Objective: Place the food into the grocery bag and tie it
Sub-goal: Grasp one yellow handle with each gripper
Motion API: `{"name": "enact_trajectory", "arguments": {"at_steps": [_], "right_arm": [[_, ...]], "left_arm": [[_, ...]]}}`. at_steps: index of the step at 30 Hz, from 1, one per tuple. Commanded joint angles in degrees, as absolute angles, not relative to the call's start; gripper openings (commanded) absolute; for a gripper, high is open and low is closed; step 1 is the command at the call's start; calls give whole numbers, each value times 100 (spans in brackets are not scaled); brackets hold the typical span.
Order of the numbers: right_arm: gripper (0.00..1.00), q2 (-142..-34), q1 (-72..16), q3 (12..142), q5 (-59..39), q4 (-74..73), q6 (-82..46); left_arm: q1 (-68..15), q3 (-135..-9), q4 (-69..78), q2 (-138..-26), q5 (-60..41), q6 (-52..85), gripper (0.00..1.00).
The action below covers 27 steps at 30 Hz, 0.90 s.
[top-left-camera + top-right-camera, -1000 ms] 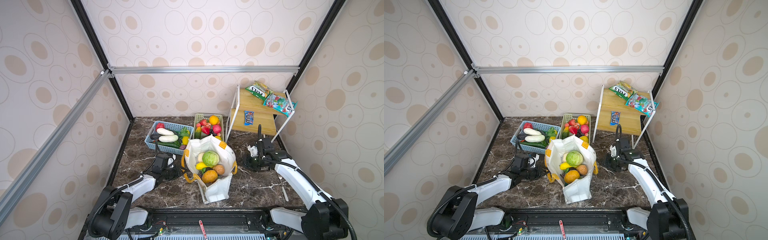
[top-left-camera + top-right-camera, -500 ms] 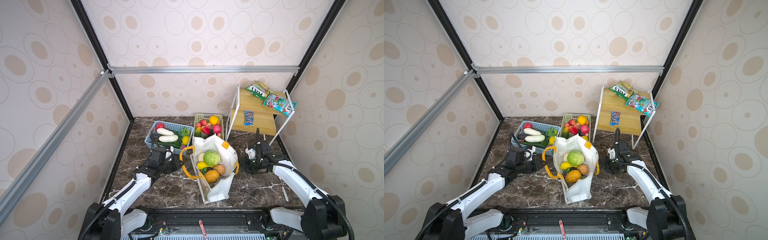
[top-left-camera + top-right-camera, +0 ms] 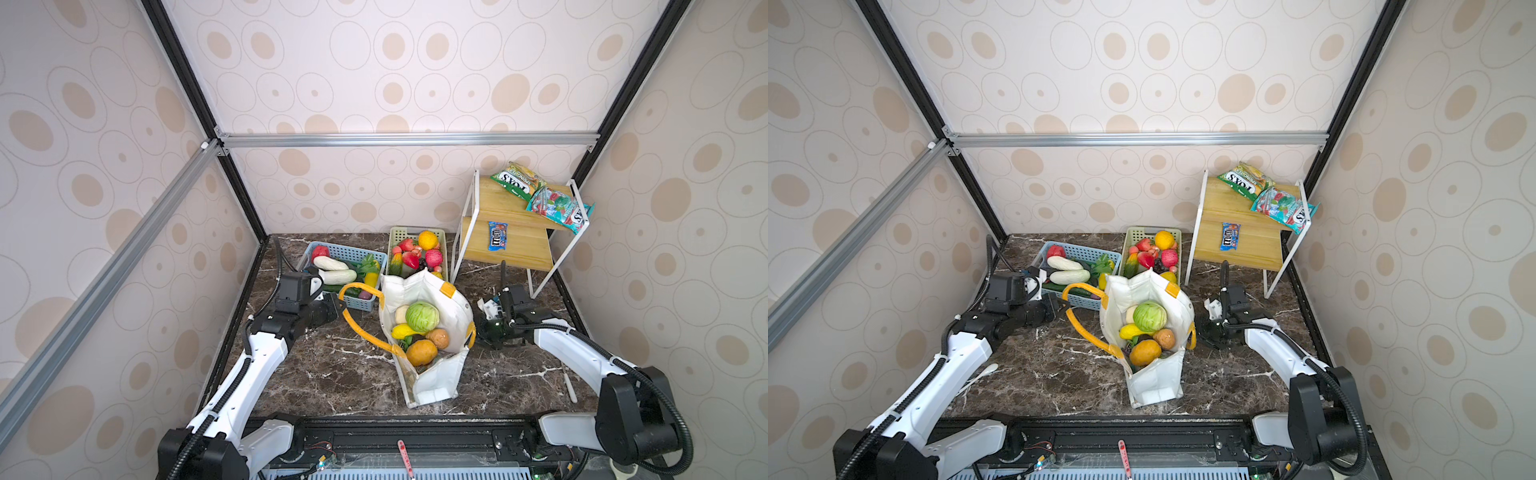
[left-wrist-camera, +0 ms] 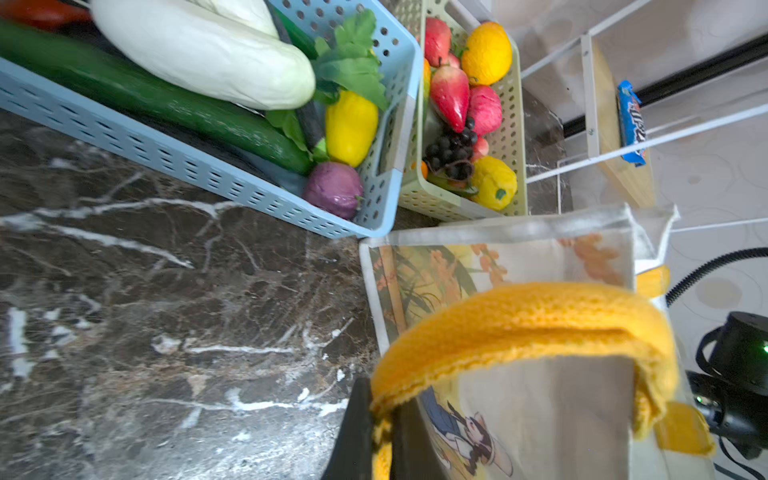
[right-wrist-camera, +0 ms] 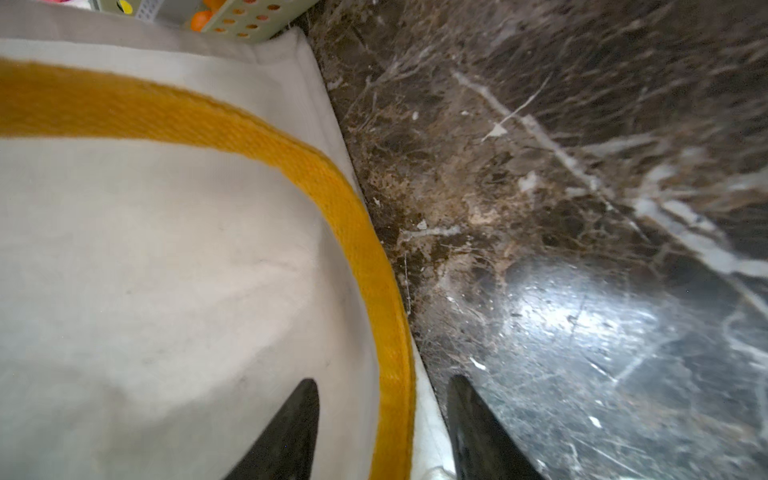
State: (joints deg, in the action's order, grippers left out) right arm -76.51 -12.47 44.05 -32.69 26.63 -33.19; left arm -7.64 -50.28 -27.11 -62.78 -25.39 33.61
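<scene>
Closest to the robot's base, a black rail [image 3: 395,432] edges the tabletop [image 3: 324,374], a glossy dark-brown marble slab veined in white. The grocery bag [image 3: 434,384] stands open mid-slab, and the food heaped inside includes a green cabbage [image 3: 422,316], a yellow piece [image 3: 401,331] and an orange piece [image 3: 421,352]. Left of the bag in both top views, the left hand [image 4: 380,424] is clamped tight on a yellow loop handle [image 4: 519,316] stretched out from the bag's printed side. Right of the bag, the right hand [image 5: 382,399] sits low with its jaws parted. One finger is over the bag's white cloth and one over bare marble, with the other loop handle [image 5: 374,249] running between them ungripped. Just behind the bag sit a blue basket [image 3: 353,250] and a pale green basket [image 3: 399,230], both full of produce. Behind and right of the bag, a wooden shelf rack [image 3: 515,253] carries snack packets [image 3: 557,210]. Cream wallpaper [image 3: 415,62] printed with tan ovals closes the room, framed by black posts [image 3: 178,62] and an aluminium bar [image 3: 395,139].
</scene>
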Motion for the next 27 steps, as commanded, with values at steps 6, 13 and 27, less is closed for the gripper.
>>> {"name": "enact_trajectory", "arguments": {"at_steps": [6, 13, 27], "right_arm": [[53, -8039, -1414, 4248, -3423, 2069, -3423], [49, -8249, -1553, 4040, -3534, 1521, -3668], [15, -7990, -1545, 4092, -2714, 2021, -3635]], "left_arm": [[-165, -5223, -3024, -6489, -2663, 2761, 8], [-69, -5181, -2945, -6617, -2860, 2662, 8], [-18, -5691, -3112, -6556, -3006, 2500, 8]]}}
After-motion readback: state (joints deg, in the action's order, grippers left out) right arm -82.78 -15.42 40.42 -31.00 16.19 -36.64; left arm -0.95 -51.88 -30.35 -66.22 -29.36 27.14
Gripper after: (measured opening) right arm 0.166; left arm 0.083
